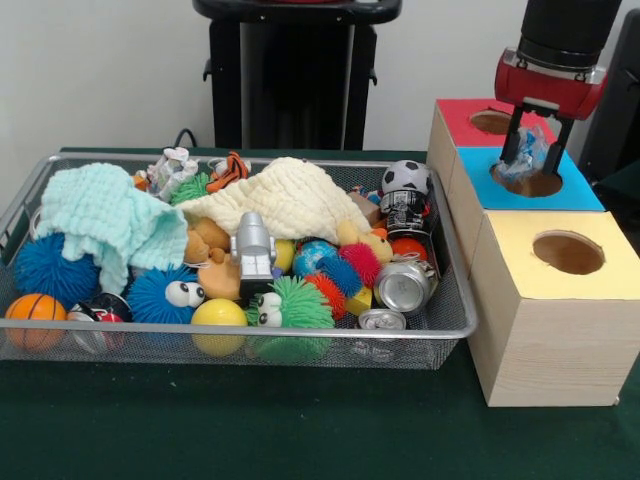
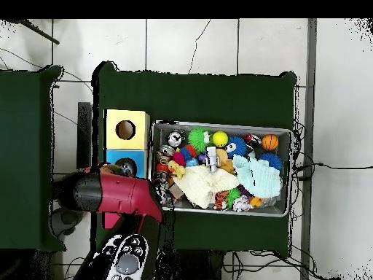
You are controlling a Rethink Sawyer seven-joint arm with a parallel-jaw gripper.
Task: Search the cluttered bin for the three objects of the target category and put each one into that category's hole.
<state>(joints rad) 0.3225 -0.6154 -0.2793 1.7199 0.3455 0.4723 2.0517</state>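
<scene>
The red and black gripper hangs directly over the round hole in the blue-topped wooden box, its two dark fingers closed on a crumpled, clear-bluish plastic item, possibly a squashed bottle or wrapper, though its exact nature is hard to tell. The held item sits at the hole's rim, its lower end seemingly just inside the opening, so the relation that matters is purely vertical: the hole lies straight below the load, and the release appears to need little or no sideways correction. The blue box stands between a red-topped box behind and a yellow-topped box in front, all just beside the silver wire-mesh bin. In the overhead view the arm covers only part of the blue box. The bin holds spiky balls, crushed cans, two cloths and toys; other items of the same kind are probably buried there.
</scene>
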